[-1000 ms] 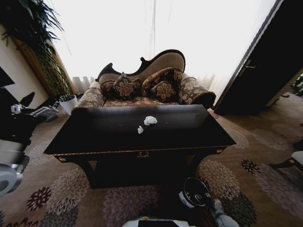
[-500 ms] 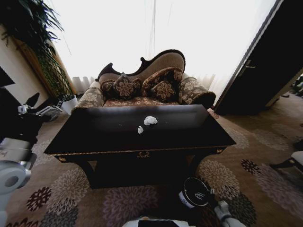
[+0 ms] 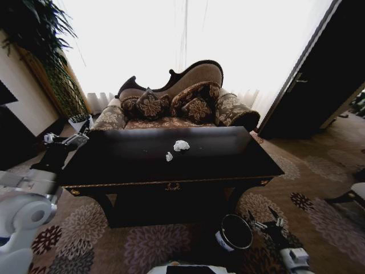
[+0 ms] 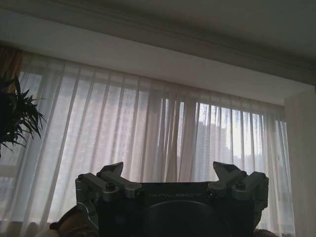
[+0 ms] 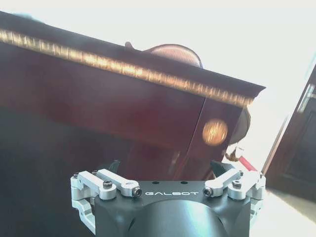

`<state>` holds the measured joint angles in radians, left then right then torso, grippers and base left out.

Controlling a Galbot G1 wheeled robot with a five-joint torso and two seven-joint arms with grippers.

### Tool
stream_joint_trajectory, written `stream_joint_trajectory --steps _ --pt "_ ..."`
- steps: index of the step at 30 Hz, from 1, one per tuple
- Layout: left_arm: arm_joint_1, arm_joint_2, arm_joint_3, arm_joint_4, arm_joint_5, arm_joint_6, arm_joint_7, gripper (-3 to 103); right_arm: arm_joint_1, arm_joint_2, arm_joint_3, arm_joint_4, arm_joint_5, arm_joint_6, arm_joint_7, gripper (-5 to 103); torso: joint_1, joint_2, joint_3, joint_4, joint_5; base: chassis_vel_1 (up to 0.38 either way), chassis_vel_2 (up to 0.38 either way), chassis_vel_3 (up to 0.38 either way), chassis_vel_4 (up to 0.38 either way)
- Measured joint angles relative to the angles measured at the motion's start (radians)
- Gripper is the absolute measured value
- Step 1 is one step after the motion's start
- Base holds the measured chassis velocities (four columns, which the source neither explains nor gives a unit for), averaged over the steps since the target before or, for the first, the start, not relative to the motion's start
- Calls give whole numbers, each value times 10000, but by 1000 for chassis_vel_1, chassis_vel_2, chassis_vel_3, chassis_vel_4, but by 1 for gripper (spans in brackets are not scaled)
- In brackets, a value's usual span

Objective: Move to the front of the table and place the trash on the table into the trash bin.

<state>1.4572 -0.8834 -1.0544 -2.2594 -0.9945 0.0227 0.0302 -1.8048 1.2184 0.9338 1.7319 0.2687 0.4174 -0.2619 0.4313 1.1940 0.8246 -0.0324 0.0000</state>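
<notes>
Crumpled white tissue wad [image 3: 181,145], smaller scrap [image 3: 169,156] on glossy dark table [image 3: 239,160]; both grippers' jaws spread

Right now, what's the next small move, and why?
Probably reach the left gripper, open by the table's left end, inward toward the crumpled tissue wad mid-tabletop. It and the small paper scrap lie untouched; the right gripper sits low and open beside the trash bin.

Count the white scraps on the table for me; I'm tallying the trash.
2: a tissue wad near the table's middle, and a smaller scrap beside it, nearer the front edge. Others could hide in the dark gloss.
</notes>
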Motion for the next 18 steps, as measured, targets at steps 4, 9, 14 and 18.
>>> stream_joint_trajectory --steps 4,9,14,18 --pt "-161 75 64 81 -24 22 1 100 -285 14 215 728 397 67 -226 100 0 1 0 0 1 0 0 0 0" --pt "-204 5 143 175 -15 40 -3 100 -537 -67 621 1588 1101 66 -532 100 0 0 0 0 0 0 0 0 0" --pt "-228 -66 217 233 12 47 -6 100 -678 -193 1172 2825 2026 -121 -453 100 0 0 0 0 0 0 0 0 0" --pt "-250 -61 251 232 14 88 -13 100 -623 -351 1391 3754 2425 -445 -155 100 0 0 0 -1 -2 0 0 0 0"
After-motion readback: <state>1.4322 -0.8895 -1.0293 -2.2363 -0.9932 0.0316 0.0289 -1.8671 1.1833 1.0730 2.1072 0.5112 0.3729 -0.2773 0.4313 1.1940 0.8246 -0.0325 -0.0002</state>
